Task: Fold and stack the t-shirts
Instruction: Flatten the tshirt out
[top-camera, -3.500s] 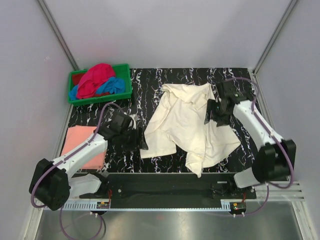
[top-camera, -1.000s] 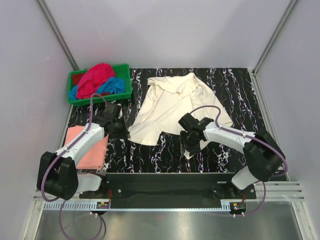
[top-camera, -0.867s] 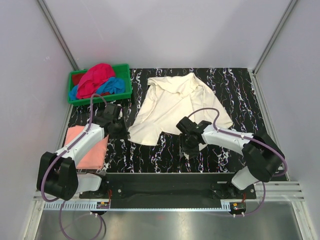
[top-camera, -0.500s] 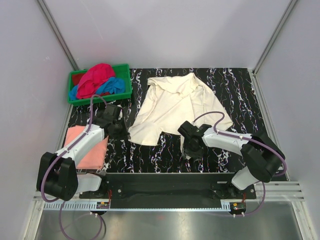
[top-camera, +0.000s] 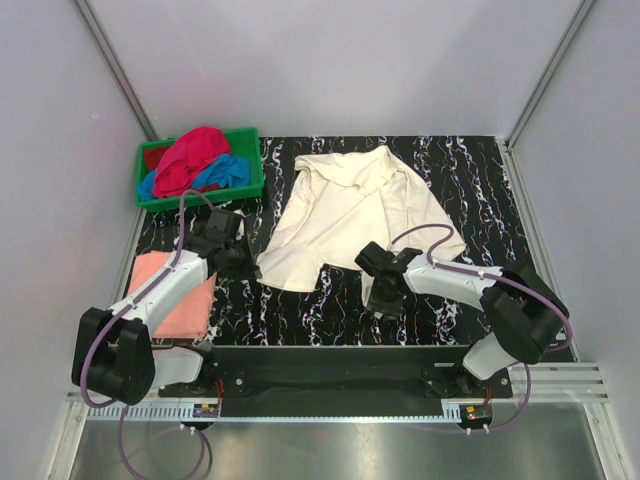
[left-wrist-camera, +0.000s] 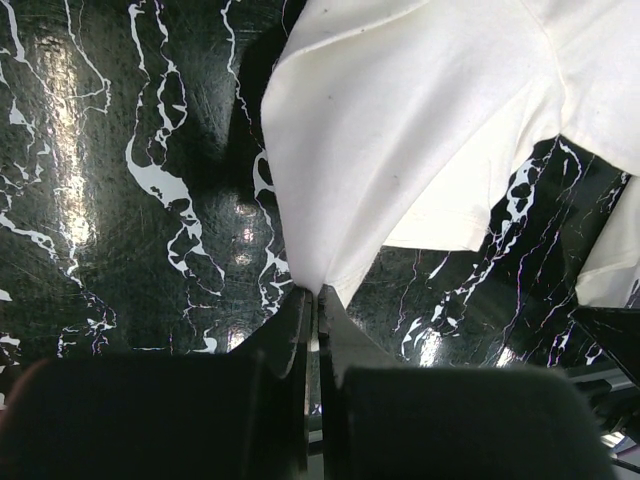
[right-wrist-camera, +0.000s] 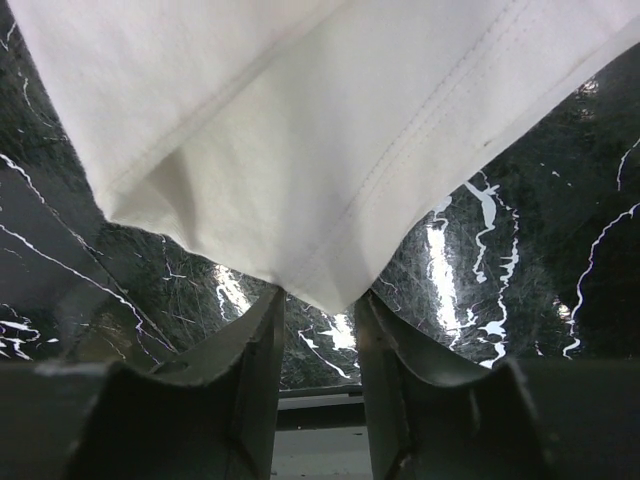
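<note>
A large cream t-shirt (top-camera: 350, 205) lies spread on the black marble table, collar toward the back. My left gripper (top-camera: 252, 264) is shut on its near-left corner (left-wrist-camera: 315, 280), fingers pinched tight on the cloth. My right gripper (top-camera: 381, 300) sits at the near hem; in the right wrist view its fingers (right-wrist-camera: 262, 330) stand apart with the shirt's pointed hem corner (right-wrist-camera: 325, 290) dipping between the tips. A salmon-pink t-shirt (top-camera: 175, 300) lies folded at the left edge, partly under my left arm. Magenta-red (top-camera: 190, 152) and blue (top-camera: 226, 172) t-shirts are bundled in the crate.
A green plastic crate (top-camera: 200, 198) stands at the back left corner of the table. Grey walls close in on the left, back and right. The arm bases and a black rail run along the near edge (top-camera: 330, 370).
The crumpled cream shirt has been drawn out flatter and toward the back left. In the last second my right gripper slid slightly toward the near hem corner and its jaws narrowed. The left arm barely moved.
</note>
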